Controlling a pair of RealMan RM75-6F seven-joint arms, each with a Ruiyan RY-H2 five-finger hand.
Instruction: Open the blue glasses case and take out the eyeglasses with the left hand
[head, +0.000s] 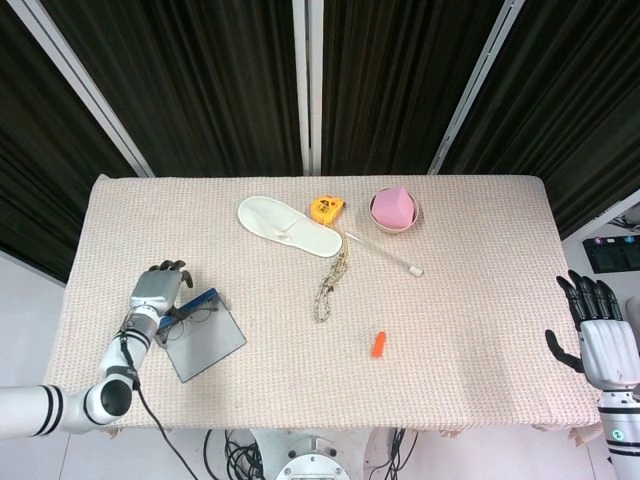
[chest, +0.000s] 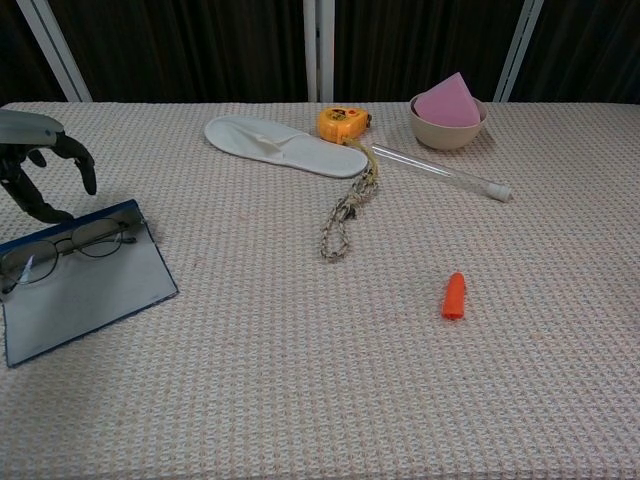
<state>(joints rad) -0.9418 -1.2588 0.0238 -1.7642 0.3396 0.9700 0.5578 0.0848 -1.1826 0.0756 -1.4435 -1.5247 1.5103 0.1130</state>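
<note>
The blue glasses case (chest: 85, 285) lies open and flat near the front left corner of the table (head: 480, 330), its grey lining facing up, and the eyeglasses (chest: 65, 247) rest across its far edge, not yet lifted out. The left hand (chest: 40, 165) hangs just beyond that edge, close to the glasses but apart from them; its fingers curl downward with a gap between them and the thumb, and nothing is in its grasp. From above, the same hand sits beside the case's upper left corner. The right hand (head: 592, 325) is off the table's right end, fingers spread and empty. Farther back, a white slipper (head: 285, 226) lies at an angle, with a yellow tape measure (head: 326, 208) just to its right. A pale bowl (head: 394, 212) holding a pink cone stands near them, and a clear tube (head: 385, 250) slants across the cloth in front of it. A short length of rope (head: 330, 280) trails toward the middle, and a small orange piece (head: 378, 344) lies alone nearer the front.
</note>
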